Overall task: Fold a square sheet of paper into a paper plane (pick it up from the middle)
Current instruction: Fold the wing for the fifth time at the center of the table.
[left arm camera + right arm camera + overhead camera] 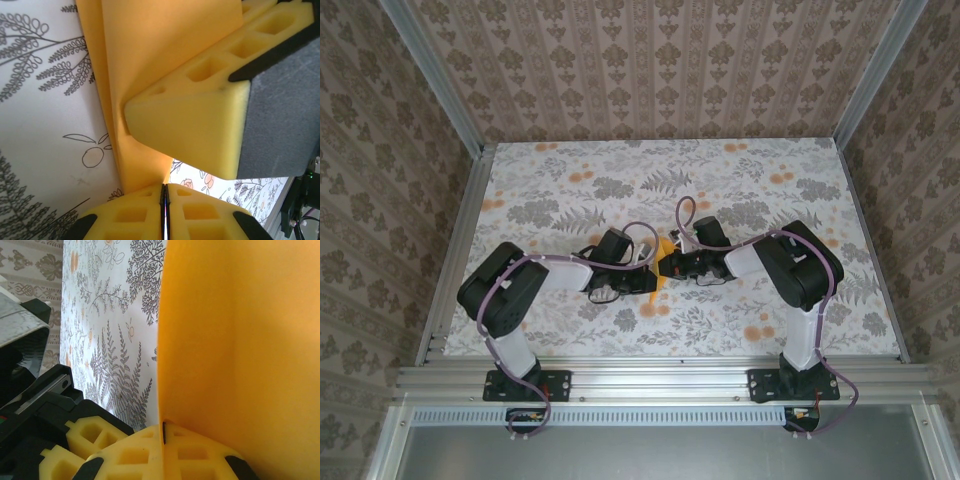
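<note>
Left jaws and right jaws pinch the thin bright orange paper sheet (150, 50); it stands near the middle of the floral-print counter (570, 335).

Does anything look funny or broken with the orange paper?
Nothing looks torn or spilled. The orange paper just isn't flat: over the middle of the table the left pincer and the right pincer are both shut on it, so it bends in long soft folds between them. That fits folding a plane.
</note>
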Controlling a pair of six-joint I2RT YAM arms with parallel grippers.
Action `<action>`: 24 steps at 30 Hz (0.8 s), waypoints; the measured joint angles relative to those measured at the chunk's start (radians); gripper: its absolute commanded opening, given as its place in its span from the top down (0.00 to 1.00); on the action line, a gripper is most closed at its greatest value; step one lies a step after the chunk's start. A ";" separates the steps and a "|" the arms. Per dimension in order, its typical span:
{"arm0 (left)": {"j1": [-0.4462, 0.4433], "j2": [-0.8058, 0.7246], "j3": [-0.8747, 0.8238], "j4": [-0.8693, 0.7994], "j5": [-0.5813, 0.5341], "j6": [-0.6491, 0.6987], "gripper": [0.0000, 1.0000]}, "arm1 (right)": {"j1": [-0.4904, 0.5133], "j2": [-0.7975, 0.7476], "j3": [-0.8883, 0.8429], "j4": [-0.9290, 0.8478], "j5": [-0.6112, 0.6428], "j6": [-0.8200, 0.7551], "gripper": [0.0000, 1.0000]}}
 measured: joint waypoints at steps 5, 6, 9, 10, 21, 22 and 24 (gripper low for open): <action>0.000 0.004 0.000 0.004 0.002 0.000 0.88 | 0.000 0.000 -0.006 0.012 0.000 0.000 1.00; 0.000 0.005 0.000 0.005 0.003 0.000 0.88 | 0.000 0.000 -0.006 0.013 0.000 0.000 1.00; 0.000 0.005 0.000 0.006 0.004 0.000 0.88 | 0.000 0.000 -0.008 0.018 0.000 0.000 1.00; 0.000 0.005 0.000 0.006 0.004 0.000 0.87 | 0.000 0.000 -0.009 0.020 0.000 0.000 1.00; 0.000 -0.072 -0.049 0.023 0.015 -0.018 0.83 | -0.001 0.000 -0.010 0.021 0.000 0.000 1.00; 0.000 -0.072 -0.055 0.029 0.019 -0.019 0.83 | -0.001 0.000 -0.010 0.021 0.000 0.000 1.00; 0.000 -0.072 -0.069 0.035 0.023 -0.024 0.83 | -0.001 0.000 -0.010 0.021 0.000 0.000 1.00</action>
